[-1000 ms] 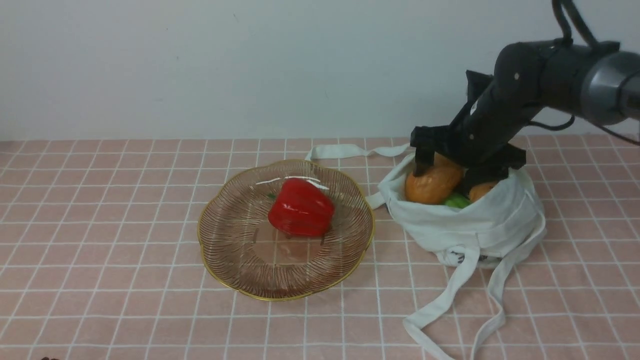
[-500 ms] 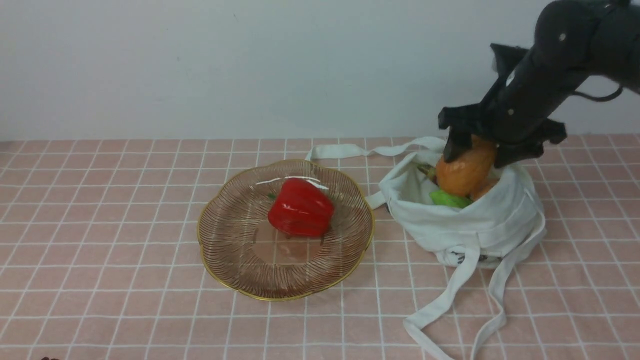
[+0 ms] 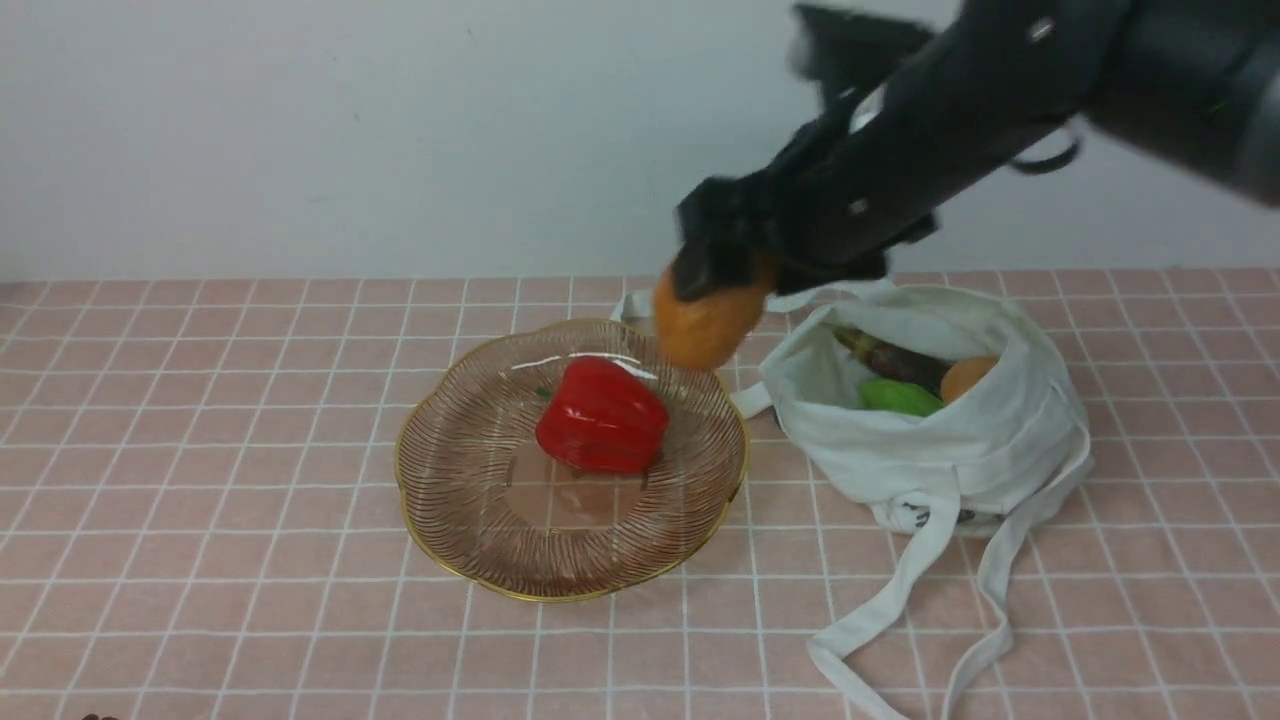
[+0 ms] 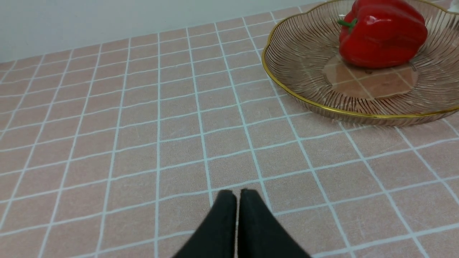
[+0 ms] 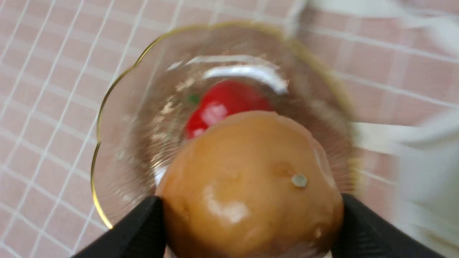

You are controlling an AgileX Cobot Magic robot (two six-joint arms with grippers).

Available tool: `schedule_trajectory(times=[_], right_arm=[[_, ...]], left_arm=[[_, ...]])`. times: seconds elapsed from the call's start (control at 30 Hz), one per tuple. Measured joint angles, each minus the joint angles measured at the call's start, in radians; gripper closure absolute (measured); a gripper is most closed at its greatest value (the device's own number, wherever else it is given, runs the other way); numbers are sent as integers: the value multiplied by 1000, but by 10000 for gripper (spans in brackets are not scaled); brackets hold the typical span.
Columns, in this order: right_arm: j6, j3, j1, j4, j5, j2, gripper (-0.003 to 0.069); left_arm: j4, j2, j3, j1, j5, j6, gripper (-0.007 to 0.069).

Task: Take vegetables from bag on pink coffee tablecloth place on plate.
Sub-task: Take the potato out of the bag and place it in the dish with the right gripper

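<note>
Item: potato (image 3: pixel 705 325), top hidden, blurred, axis we cannot tell | right fingers (image 3: pixel 700 272) grasping it | left fingers (image 4: pixel 225 215) clenched

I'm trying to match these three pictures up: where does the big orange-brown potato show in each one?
Front view: potato in the right gripper, above the plate's far right rim.
Left wrist view: not in it.
Right wrist view: potato close up between the black fingers, over the plate.
Shared landmark: the red pepper on the plate.
</note>
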Motion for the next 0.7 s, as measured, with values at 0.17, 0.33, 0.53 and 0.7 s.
schedule_trajectory(times=[0.17, 0.33, 0.53, 0.7], right_arm=[[-15, 2, 104, -83, -66, 122, 127], [-7, 3, 135, -185, -90, 189, 123], [102, -24, 135, -324, -55, 173, -17], [172, -155, 135, -476, 154, 145, -31]], left_arm=[[0, 0, 0, 0, 0, 0, 629], [0, 0, 0, 0, 0, 0, 629], [0, 0, 0, 0, 0, 0, 629], [0, 0, 0, 0, 0, 0, 629]])
